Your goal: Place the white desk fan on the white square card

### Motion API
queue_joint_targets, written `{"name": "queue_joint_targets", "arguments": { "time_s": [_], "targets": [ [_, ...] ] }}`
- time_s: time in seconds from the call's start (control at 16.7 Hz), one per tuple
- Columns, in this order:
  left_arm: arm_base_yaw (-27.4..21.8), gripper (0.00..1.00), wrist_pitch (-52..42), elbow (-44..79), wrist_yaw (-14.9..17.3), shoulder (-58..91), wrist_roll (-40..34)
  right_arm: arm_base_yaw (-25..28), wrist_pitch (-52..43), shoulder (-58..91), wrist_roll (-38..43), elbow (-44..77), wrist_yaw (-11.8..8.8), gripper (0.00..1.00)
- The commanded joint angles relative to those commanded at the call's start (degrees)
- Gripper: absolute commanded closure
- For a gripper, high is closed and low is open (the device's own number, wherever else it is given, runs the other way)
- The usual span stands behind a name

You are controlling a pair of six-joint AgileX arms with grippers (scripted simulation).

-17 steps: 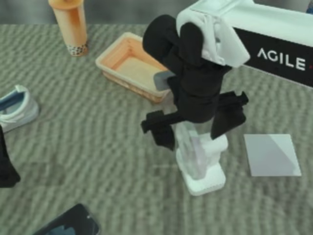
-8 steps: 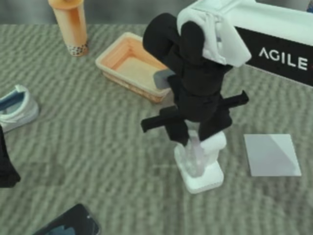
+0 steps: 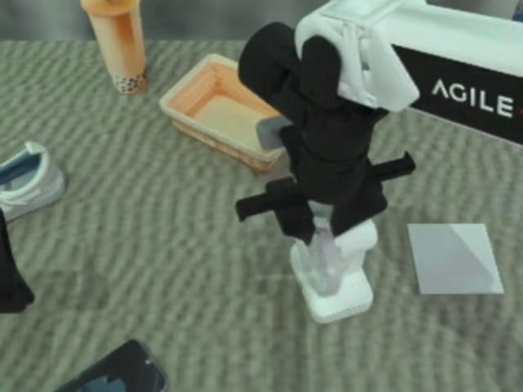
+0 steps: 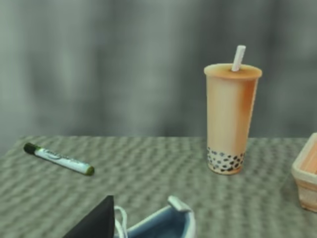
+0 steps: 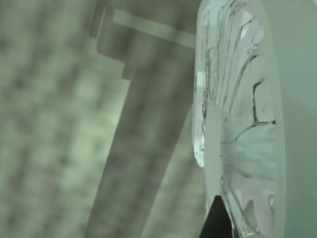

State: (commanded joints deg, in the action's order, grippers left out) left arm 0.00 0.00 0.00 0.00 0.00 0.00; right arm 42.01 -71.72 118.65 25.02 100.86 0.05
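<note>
Right claw [image 3: 327, 229] is gripping the white desk fan [image 3: 335, 273] from above; the white square card [image 3: 454, 258] is lying to the desk's right, well apart.

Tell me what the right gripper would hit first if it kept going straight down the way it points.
The right gripper points down onto the white desk fan, so it would meet the fan's head first. Its fingers already seem to sit around that head; contact depth is unclear from above.

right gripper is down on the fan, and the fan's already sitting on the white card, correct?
Not on the card. In the top view the white desk fan stands on the mat left of the white square card, apart from it. The right gripper is down on the fan.
</note>
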Motion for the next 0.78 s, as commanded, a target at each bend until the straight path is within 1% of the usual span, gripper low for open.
{"name": "queue_joint_targets", "arguments": {
  "time_s": [0.18,0.36,0.48,0.78],
  "targets": [
    [0.0,0.0,0.0,0.0,0.0,0.0,0.0,0.22,-2.35,0.25,-0.02,2.42,0.07,1.0],
    [0.0,0.0,0.0,0.0,0.0,0.0,0.0,0.41,-8.63,0.43,-0.02,9.01,0.06,1.0],
    [0.0,0.0,0.0,0.0,0.0,0.0,0.0,0.48,-11.15,0.43,-0.08,11.52,0.01,1.0],
    [0.0,0.0,0.0,0.0,0.0,0.0,0.0,0.18,-11.38,0.33,-0.04,11.76,-0.02,1.0]
  ]
}}
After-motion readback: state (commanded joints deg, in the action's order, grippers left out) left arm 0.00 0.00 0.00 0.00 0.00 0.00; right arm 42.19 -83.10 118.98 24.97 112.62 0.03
